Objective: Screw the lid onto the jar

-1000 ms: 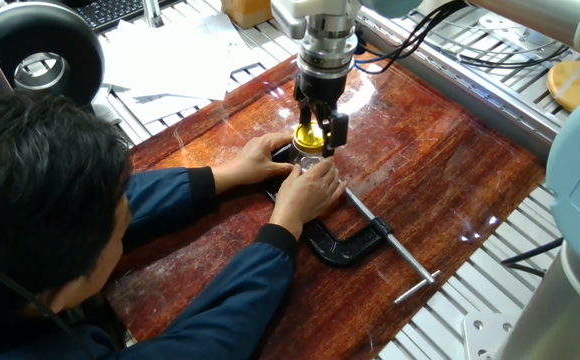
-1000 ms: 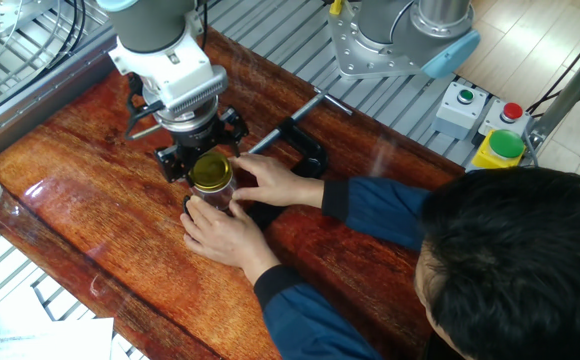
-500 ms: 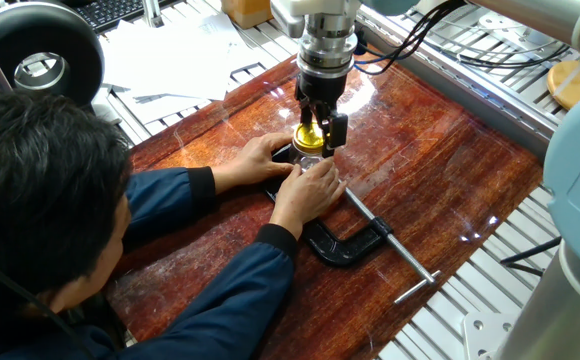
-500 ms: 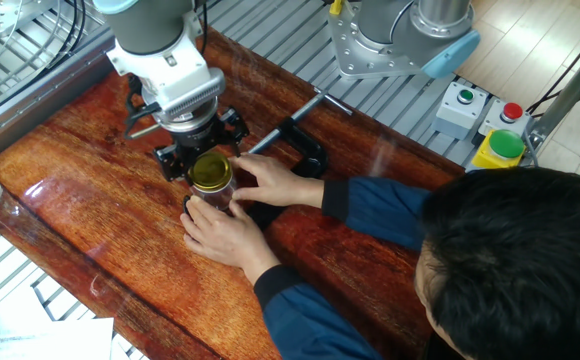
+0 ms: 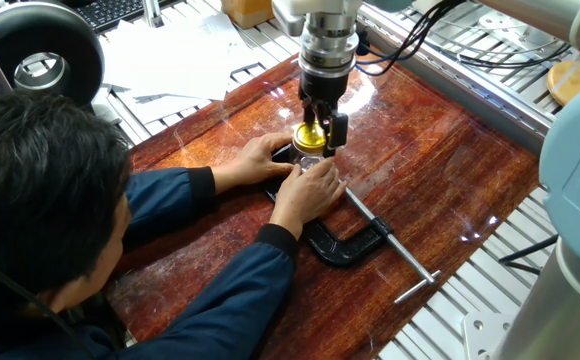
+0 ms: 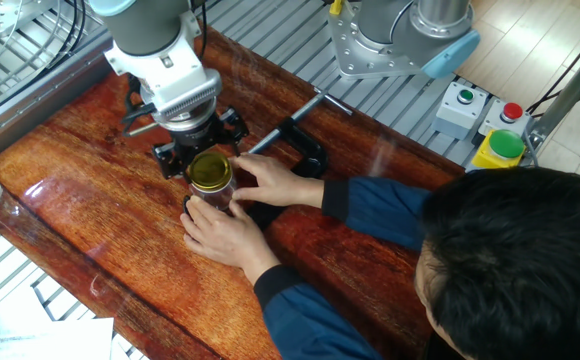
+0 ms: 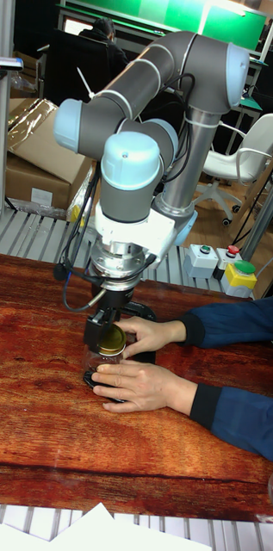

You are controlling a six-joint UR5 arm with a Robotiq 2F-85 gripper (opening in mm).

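Observation:
The yellow lid (image 5: 308, 136) (image 6: 210, 171) (image 7: 111, 341) sits on top of the clear glass jar (image 6: 213, 194), which stands on the red-brown wooden table (image 5: 440, 180). A person's two hands (image 5: 308, 190) (image 7: 145, 383) wrap around the jar and hide most of it. My gripper (image 5: 316, 134) (image 6: 206, 160) (image 7: 110, 331) points straight down over the jar. Its black fingers (image 6: 173, 160) stand on either side of the lid and look shut on it.
A black C-clamp (image 5: 345, 245) (image 6: 305, 150) lies on the table right beside the hands. The person's head and blue sleeves (image 5: 170, 200) fill the near side. A tan wooden disc (image 5: 575, 80) lies off the table. Button boxes (image 6: 460, 105) stand behind.
The wrist has shifted or turned slightly over the jar. The lid, the jar and the person's hands stay where they were.

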